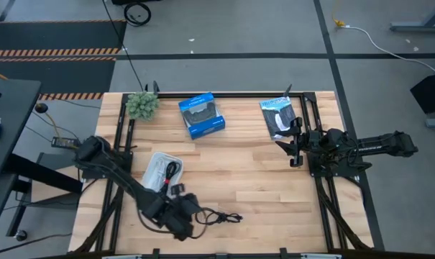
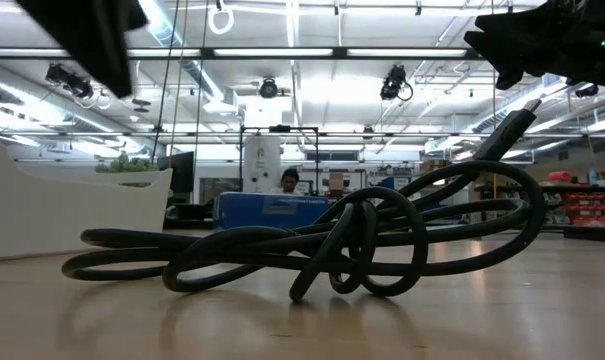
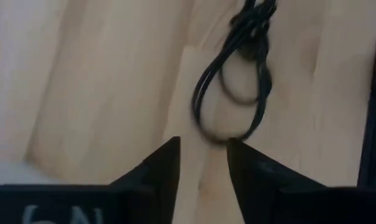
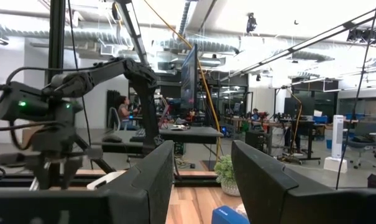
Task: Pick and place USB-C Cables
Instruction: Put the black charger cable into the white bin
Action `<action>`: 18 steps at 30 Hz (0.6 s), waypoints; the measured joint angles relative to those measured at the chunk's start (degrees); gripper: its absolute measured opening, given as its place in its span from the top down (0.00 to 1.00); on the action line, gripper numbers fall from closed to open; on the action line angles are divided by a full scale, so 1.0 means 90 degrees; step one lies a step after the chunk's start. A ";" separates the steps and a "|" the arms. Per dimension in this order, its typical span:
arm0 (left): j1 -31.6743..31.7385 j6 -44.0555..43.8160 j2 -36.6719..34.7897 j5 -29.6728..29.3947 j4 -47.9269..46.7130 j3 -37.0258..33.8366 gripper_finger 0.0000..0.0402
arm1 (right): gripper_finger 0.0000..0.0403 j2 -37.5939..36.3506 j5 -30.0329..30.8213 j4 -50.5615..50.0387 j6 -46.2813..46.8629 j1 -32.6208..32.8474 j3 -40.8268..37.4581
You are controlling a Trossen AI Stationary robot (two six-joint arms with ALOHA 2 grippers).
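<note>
A black USB-C cable [image 1: 218, 216] lies in a loose coil on the wood near the table's near edge. In the low view this cable [image 2: 352, 245] fills the foreground, its plug end [image 2: 522, 115] sticking up. My left gripper [image 1: 190, 216] is well above the table just left of it, open; in the left wrist view the gripper [image 3: 203, 146] has the cable's loop [image 3: 228, 93] right ahead of its fingertips. A white cable [image 1: 157, 170] and another black cable [image 1: 172, 171] lie in a white tray [image 1: 151, 180]. My right gripper [image 1: 295, 149] waits open at the table's right side. My left gripper stands open with the end of the black cable's loop [image 3: 220, 138] well below its fingertips, coming at it slanting down from the table's left. No finger touches the loop. The cable lies flat on the table.
A blue box [image 1: 201, 115] and a black-and-white packet [image 1: 278, 119] lie near the far edge, and a small green plant [image 1: 142, 105] sits at the far left corner. Bare wood stretches between the cable and my right arm. A person [image 2: 289, 180] shows far behind the table.
</note>
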 joint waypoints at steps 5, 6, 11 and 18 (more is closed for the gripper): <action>0.0337 0.0588 0.0442 0.0212 0.1071 0.0000 0.51 | 0.58 0.0000 0.0000 0.0003 0.0001 0.0002 0.0000; 0.0394 0.0666 0.0522 0.0298 0.1260 0.0000 0.48 | 0.58 0.0001 0.0002 0.0002 0.0000 0.0000 0.0000; 0.0649 0.1076 0.0927 0.0854 0.2198 0.0000 0.33 | 0.58 0.0000 0.0000 0.0002 0.0000 0.0001 0.0002; 0.0934 0.1616 0.1198 0.0868 0.2365 0.0000 0.26 | 0.58 0.0002 0.0000 -0.0002 0.0000 0.0002 0.0002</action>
